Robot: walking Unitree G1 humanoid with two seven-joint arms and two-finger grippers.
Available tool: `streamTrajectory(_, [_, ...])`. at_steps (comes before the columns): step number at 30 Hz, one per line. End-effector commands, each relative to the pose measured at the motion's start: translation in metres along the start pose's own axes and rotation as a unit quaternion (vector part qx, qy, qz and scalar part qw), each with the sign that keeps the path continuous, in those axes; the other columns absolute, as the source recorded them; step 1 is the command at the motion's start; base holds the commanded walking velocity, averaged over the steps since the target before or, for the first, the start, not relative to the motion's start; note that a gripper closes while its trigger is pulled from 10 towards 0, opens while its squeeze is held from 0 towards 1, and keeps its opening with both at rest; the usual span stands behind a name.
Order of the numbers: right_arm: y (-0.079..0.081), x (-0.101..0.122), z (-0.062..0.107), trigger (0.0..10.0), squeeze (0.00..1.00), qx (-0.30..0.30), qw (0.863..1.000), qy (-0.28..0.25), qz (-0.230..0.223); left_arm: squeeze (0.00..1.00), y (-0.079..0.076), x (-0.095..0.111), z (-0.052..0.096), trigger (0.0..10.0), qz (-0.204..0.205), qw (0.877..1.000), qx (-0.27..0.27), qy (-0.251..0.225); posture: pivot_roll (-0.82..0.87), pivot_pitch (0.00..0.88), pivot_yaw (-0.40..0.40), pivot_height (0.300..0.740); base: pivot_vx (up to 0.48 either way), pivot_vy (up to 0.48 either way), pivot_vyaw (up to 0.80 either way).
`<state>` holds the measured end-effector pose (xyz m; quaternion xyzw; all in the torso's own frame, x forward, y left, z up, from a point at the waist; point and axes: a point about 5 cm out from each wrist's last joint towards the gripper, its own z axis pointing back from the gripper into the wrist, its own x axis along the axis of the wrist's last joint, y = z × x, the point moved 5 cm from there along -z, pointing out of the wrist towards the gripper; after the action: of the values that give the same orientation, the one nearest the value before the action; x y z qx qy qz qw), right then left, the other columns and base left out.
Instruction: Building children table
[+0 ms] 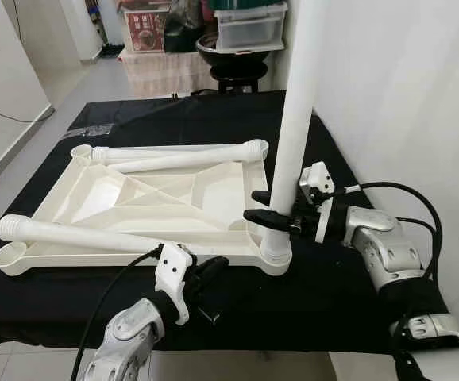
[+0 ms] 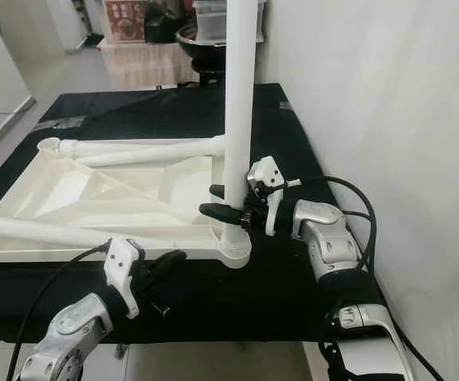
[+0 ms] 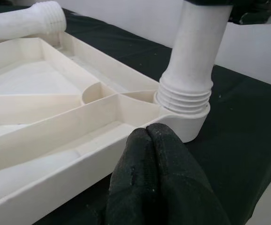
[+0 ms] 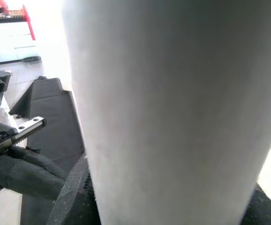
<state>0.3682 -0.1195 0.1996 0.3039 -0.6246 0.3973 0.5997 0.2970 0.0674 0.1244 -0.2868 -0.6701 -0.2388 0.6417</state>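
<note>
Upturned white plastic tabletop with moulded ribs [image 1: 158,198], lying flat on a black cloth covering the counter [image 1: 356,278], with a round socket at each corner. Standing upright in the near right corner socket, a long white plastic tube leg [image 1: 297,111], its threaded collar seated at the socket rim. Clamped on that leg just above the collar, right end effector [image 1: 263,205], one black finger on each side of the tube, reaching in from the right on a silver arm with a looping black cable. In the right wrist view, the white tube very close, with a black fingertip [image 4: 27,174] pressed beside it.

Left end effector [image 1: 214,270], fingers pressed together and holding nothing, hovering just off the tabletop's near edge, near the socket that carries the upright leg. In the left wrist view, the two black fingertips [image 3: 159,154] touching each other just in front of the tabletop's rim.

Lying loose across the tabletop, further white tube legs: one [image 1: 71,234] along the near left side, two more [image 1: 190,155] at the far edge. Beyond the counter, a clear plastic storage box [image 1: 249,24] on a dark stool, and a white wall [image 1: 404,87] to the right.
</note>
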Motion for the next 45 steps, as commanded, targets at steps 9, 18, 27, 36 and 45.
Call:
streamTrajectory(9, [0.026,-0.069,-0.017,0.0,0.0,-0.345,0.935,0.043,-0.065,0.0,0.003,-0.003,0.005,10.0,0.009,1.0,-0.003,0.01,-0.1,0.112,0.046,0.74,0.0,0.0,0.0])
streamTrajectory(18, [0.01,-0.068,-0.018,10.0,0.0,-0.324,0.938,0.015,-0.123,0.0,0.004,-0.005,0.004,10.0,0.006,1.0,0.004,0.01,-0.09,0.091,0.025,0.74,0.0,0.0,0.0])
streamTrajectory(27, [0.008,-0.02,-0.024,10.0,1.0,-0.191,0.979,-0.021,-0.061,0.0,0.001,-0.008,0.001,10.0,0.009,1.0,-0.005,0.014,-0.08,0.069,0.021,0.74,0.0,0.0,0.0])
streamTrajectory(36, [-0.008,-0.011,-0.01,10.0,0.0,-0.065,0.996,0.044,0.035,0.0,0.0,-0.008,0.0,10.0,-0.026,1.0,0.001,0.015,-0.07,0.05,0.003,0.74,0.0,0.0,0.0])
streamTrajectory(45, [-0.013,-0.023,-0.007,10.0,0.0,0.0,0.996,0.092,0.019,0.0,-0.006,-0.005,0.0,10.0,-0.092,0.996,0.002,0.016,-0.06,0.049,0.004,0.74,0.0,0.0,0.0])
